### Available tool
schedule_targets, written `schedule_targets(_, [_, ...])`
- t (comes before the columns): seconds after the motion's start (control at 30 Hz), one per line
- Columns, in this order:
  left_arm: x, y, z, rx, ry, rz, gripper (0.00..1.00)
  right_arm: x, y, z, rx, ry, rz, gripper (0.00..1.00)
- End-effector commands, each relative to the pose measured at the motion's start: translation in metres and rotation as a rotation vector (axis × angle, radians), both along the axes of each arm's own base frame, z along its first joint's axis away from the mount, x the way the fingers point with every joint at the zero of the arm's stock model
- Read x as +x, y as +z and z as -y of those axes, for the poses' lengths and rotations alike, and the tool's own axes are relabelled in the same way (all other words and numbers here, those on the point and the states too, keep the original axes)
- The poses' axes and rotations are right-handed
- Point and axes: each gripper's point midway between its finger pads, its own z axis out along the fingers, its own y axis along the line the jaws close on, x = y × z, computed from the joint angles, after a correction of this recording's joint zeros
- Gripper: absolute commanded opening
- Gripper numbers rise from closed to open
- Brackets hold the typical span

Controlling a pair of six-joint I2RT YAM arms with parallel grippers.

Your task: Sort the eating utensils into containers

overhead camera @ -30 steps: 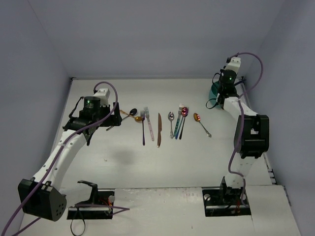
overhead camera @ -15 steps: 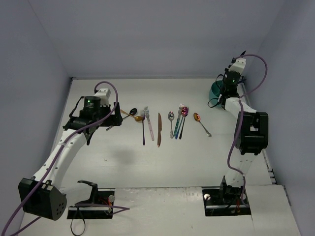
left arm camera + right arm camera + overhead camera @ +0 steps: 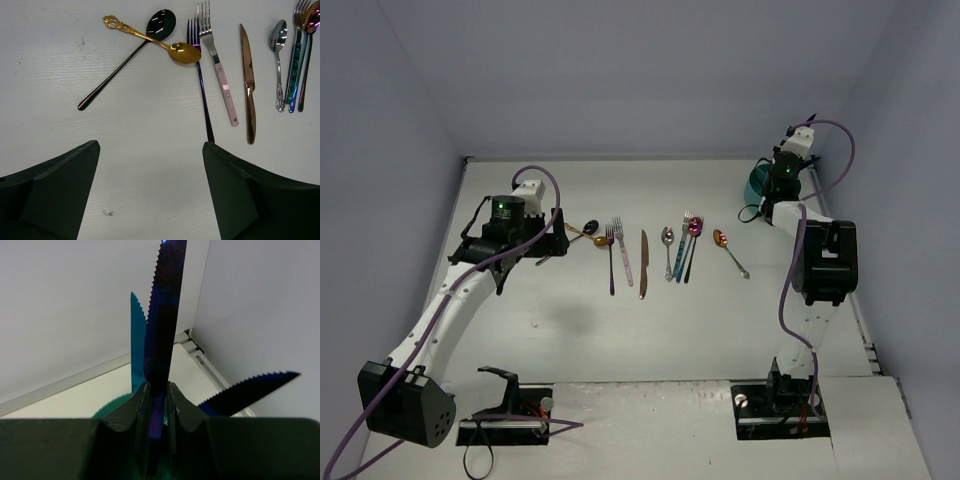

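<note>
Right wrist view: a dark blue knife (image 3: 162,315) stands blade-up, clamped between the fingers of the right tool (image 3: 156,407), with the rim of the teal caddy (image 3: 111,409) just below. A teal knife (image 3: 137,340) rises just behind, and a second dark knife (image 3: 250,387) leans to the tool's right. The left tool (image 3: 150,180) hangs with fingers wide apart above the surface (image 3: 150,135); ahead of it lie a black spoon (image 3: 161,24) crossed by a gold spoon (image 3: 185,52), a dark fork (image 3: 200,85), a pink-handled fork (image 3: 220,75) and a copper knife (image 3: 247,75).

light: bright, even, diffuse from above
shadows: one soft patch on counter (image 3: 565,322) under left arm (image 3: 455,295)
glare: highlights on black spoon (image 3: 161,22), gold spoon (image 3: 184,52); sheen on dark blue knife (image 3: 165,315)
focus: left wrist view sharp; right claw (image 3: 157,395) dark, slightly soft
</note>
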Motion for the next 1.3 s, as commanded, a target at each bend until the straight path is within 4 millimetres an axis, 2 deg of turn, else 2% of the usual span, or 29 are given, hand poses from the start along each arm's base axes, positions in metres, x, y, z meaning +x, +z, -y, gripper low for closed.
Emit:
schedule_targets(0.0, [0.011, 0.024, 0.003, -0.031, 0.003, 0.072, 0.82, 0.0, 0.065, 0.013, 0.034, -0.063, 0.239, 0.0])
schedule_targets(0.27, [0.011, 0.026, 0.003, -0.032, 0.005, 0.077, 0.82, -0.008, 0.052, 0.01, 0.058, -0.064, 0.223, 0.0])
schedule_targets(0.53, [0.01, 0.027, 0.002, -0.031, 0.008, 0.082, 0.82, -0.017, 0.047, 0.009, 0.068, -0.066, 0.209, 0.1])
schedule_targets(0.6, [0.01, 0.027, 0.002, -0.032, 0.009, 0.083, 0.82, -0.017, 0.048, 0.008, 0.067, -0.061, 0.209, 0.14])
schedule_targets(0.7, [0.01, 0.029, 0.001, -0.03, 0.011, 0.089, 0.82, -0.019, 0.054, 0.003, 0.061, -0.049, 0.202, 0.27])
schedule_targets(0.93, [0.009, 0.032, 0.0, -0.029, 0.014, 0.1, 0.81, -0.027, 0.079, -0.009, 0.058, -0.012, 0.207, 0.39])
schedule_targets(1.1, [0.008, 0.034, -0.001, -0.028, 0.014, 0.107, 0.82, -0.039, 0.109, -0.027, 0.07, 0.04, 0.177, 0.44])
schedule_targets(1.13, [0.008, 0.035, -0.001, -0.028, 0.016, 0.109, 0.82, -0.042, 0.12, -0.043, 0.071, 0.072, 0.171, 0.44])
schedule_targets(1.2, [0.008, 0.036, -0.002, -0.028, 0.016, 0.112, 0.82, -0.052, 0.135, -0.062, 0.073, 0.11, 0.135, 0.45])
schedule_targets(1.27, [0.007, 0.037, -0.002, -0.028, 0.018, 0.117, 0.82, -0.063, 0.133, -0.089, 0.079, 0.168, 0.056, 0.48])
